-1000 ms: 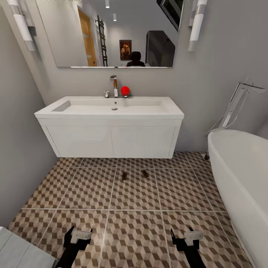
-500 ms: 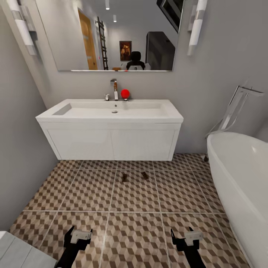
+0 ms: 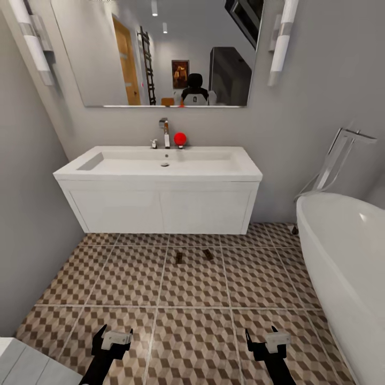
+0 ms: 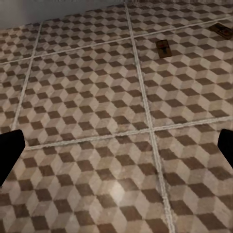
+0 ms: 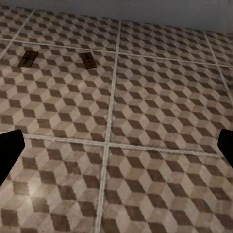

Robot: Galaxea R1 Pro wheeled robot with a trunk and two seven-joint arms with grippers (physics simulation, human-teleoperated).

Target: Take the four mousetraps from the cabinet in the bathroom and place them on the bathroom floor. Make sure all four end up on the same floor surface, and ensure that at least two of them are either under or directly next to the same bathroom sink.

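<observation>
Two mousetraps lie flat on the bathroom floor just in front of the sink; your left pincer and right pincer hang released, holding nothing. Remaining traps likely light, stiff, thin with fiddly metal, so pinch the wooden board's long edges, clear of the spring

White wall-hung sink cabinet against grey wall; chrome faucet at basin's back edge, red ball just beside it. Mirror above, flanked by tube lamps. White bathtub at right, chrome filler behind.
</observation>
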